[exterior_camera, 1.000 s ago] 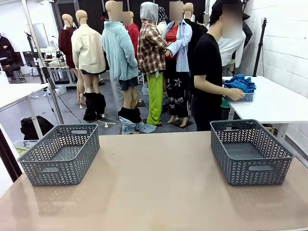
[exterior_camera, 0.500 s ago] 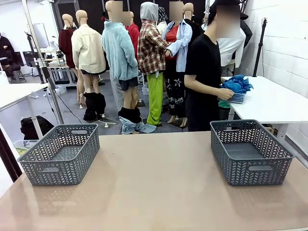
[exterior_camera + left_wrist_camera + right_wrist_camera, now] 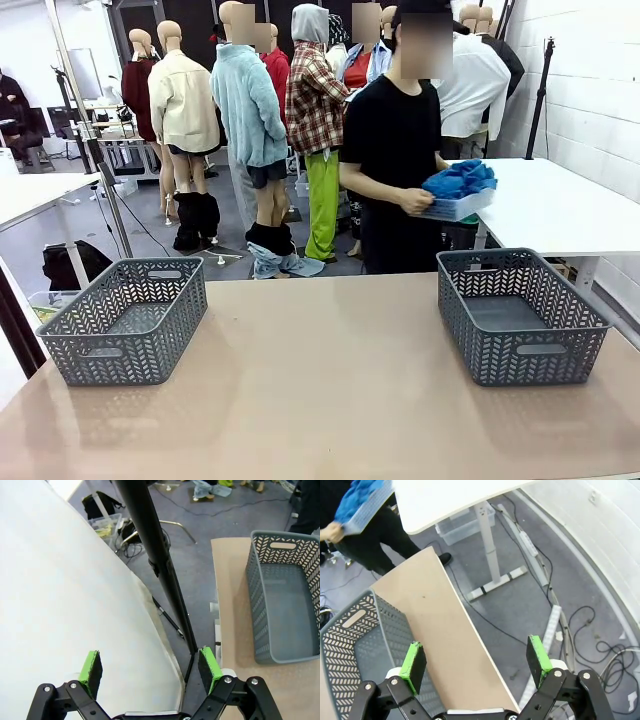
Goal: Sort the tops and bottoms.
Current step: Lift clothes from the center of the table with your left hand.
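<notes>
A person in a black shirt stands behind the table holding a small pale basket (image 3: pixel 460 207) heaped with blue garments, the tops (image 3: pixel 458 181). The right wrist view catches those tops (image 3: pixel 361 494) at its upper left, in the person's hand. I cannot pick out any bottoms. My left gripper (image 3: pixel 151 665) is open over the floor beside the table's left end, nothing between its green pads. My right gripper (image 3: pixel 476 660) is open above the table's right edge, also holding nothing.
Two grey woven baskets stand on the tan table, one at the left (image 3: pixel 125 320) and one at the right (image 3: pixel 520 315). A black pole (image 3: pixel 155 555) rises by the left gripper. A white table (image 3: pixel 560 205) stands behind on the right.
The person has lifted the basket of blue garments off the white table and turned with it toward my table. Both grippers stay open.
</notes>
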`<state>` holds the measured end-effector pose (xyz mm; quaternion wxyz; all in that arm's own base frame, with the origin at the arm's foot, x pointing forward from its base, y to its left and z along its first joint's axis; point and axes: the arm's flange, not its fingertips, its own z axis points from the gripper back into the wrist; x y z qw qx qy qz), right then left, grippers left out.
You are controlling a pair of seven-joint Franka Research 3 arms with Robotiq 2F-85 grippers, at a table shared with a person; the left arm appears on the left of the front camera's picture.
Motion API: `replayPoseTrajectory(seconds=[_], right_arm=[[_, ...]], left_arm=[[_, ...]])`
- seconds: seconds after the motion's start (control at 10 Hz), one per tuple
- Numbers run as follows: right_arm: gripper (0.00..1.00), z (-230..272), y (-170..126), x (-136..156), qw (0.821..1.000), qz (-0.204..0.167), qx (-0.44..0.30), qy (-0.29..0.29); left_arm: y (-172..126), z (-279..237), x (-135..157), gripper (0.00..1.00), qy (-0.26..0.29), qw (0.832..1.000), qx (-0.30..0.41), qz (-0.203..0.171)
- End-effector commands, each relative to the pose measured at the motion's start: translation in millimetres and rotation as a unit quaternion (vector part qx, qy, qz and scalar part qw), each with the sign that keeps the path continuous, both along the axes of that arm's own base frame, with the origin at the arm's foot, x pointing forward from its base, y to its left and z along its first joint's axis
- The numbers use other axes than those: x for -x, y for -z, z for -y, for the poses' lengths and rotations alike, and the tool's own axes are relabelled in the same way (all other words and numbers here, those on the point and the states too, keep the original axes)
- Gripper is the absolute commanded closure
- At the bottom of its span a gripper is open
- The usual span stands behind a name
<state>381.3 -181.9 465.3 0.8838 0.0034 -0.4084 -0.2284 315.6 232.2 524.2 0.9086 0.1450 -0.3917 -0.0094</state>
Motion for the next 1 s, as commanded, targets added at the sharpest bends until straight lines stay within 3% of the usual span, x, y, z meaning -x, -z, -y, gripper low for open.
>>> replayPoseTrajectory(seconds=[0.0,0.9], right_arm=[[0.0,0.3,-0.1,1.2,1.0,-0.003,-0.004,0.0],[0.0,0.3,-0.1,1.2,1.0,-0.003,-0.004,0.0]], left_arm=[[-0.5,0.5,0.7,0.0,-0.007,1.0,0.0,0.001],[-0.5,0.5,0.7,0.0,-0.007,1.0,0.0,0.001]])
